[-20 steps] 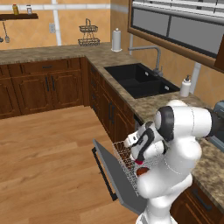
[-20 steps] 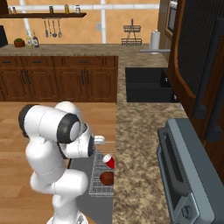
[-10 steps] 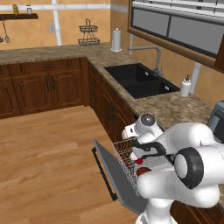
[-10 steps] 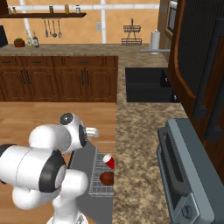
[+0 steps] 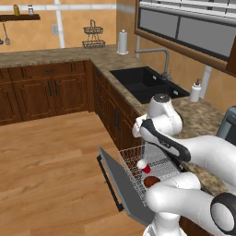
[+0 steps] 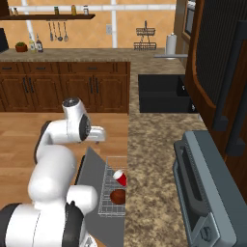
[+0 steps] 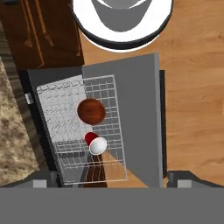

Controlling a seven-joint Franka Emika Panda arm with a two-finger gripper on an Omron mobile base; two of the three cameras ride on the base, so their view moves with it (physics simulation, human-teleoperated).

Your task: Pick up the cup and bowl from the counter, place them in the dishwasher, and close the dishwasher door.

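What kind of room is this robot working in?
A home kitchen, rendered: a black sink set in a granite counter, wooden cabinets, and an open dishwasher holding a cup and bowl.

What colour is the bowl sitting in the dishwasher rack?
Reddish-brown, plain and dark. The bowl shows best in the hand view, beside the red cup.

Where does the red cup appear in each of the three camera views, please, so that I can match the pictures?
Left base view: the cup lies in the white wire rack, lower centre-right.
Right base view: the cup lies in the rack, just below centre.
Hand view: the cup lies just left of centre, below the middle.
Shared landmark: the reddish-brown bowl beside it in the rack.
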